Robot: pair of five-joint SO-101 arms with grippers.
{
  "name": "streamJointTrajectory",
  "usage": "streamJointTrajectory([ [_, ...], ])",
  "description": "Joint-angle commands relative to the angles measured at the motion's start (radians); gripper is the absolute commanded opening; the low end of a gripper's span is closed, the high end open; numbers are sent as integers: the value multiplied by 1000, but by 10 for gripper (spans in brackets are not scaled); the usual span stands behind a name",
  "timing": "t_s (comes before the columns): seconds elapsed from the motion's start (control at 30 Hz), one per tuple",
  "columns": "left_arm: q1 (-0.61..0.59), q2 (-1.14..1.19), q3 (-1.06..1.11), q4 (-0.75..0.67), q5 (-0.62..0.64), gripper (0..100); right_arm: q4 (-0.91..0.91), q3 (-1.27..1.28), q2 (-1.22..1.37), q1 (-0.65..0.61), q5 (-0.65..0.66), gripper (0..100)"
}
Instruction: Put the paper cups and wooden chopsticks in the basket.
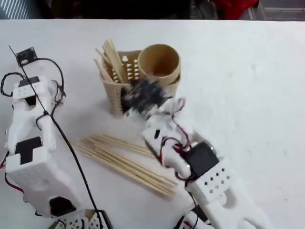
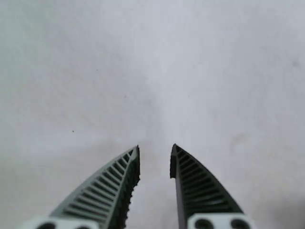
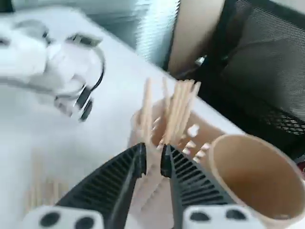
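A beige lattice basket (image 1: 116, 93) stands mid-table with a paper cup (image 1: 159, 62) and several wooden chopsticks (image 1: 110, 57) upright in it. More chopsticks (image 1: 126, 160) lie in a loose pile on the table in front of the basket. My right gripper (image 1: 140, 98) hovers at the basket's near rim. In the right wrist view this gripper (image 3: 152, 150) is open by a narrow gap with nothing in it, in front of the basket (image 3: 157, 191), its chopsticks (image 3: 178, 107) and the cup (image 3: 252, 176). My left gripper (image 2: 155, 152) hangs slightly open over bare table.
The left arm (image 1: 31, 143) is folded at the table's left side with a loose black cable (image 1: 66, 143) trailing beside it. A black mesh chair (image 3: 267, 71) stands beyond the table's far edge. White tabletop (image 1: 248, 86) stretches to the right of the basket.
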Motion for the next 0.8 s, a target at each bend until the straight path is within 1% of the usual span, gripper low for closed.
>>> streamJointTrajectory([
  [0.0, 12, -5, -8, -14, -11, 124, 205, -11, 28, -41, 104, 57],
  [0.07, 12, -5, -8, -14, -11, 124, 259, -6, 99, -41, 138, 74],
  [0.13, 12, -5, -6, -14, -11, 124, 291, 9, 182, -47, 195, 118],
  [0.23, 12, -5, -6, -14, -11, 124, 291, 48, 315, -53, 256, 167],
  [0.33, 12, -5, -6, -14, -11, 124, 208, 106, 432, -50, 301, 153],
  [0.43, 12, -5, -6, -9, -11, 124, 76, 157, 541, -27, 301, 142],
  [0.53, 12, -5, -6, -8, -11, 124, -18, 181, 636, 4, 304, 142],
  [0.67, 12, -5, -6, -9, -11, 124, -74, 178, 720, 45, 308, 142],
  [0.77, 12, -5, -6, -11, -11, 124, -99, 178, 742, 53, 308, 142],
])
